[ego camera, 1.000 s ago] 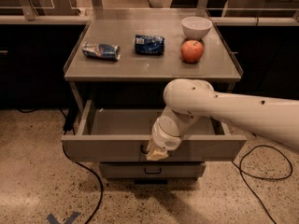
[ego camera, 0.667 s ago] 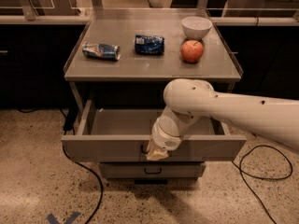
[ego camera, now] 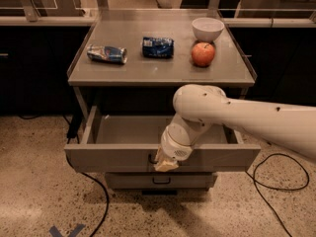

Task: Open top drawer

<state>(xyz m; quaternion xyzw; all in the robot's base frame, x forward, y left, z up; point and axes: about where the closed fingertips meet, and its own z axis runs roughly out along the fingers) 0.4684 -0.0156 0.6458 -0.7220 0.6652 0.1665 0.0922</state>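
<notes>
Just under the table (ego camera: 158,72), the top drawer (ego camera: 113,157) stands pulled well out, the gripper (ego camera: 165,163) at its wire handle (ego camera: 150,158) below the table's front edge, its hold impossible to judge; any harder pull risks dragging the drawer clean out or jolting the table.

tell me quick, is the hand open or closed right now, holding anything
hand: at the front centre of the pulled-out top drawer, right by its handle; open, closed or gripping cannot be told.
</notes>
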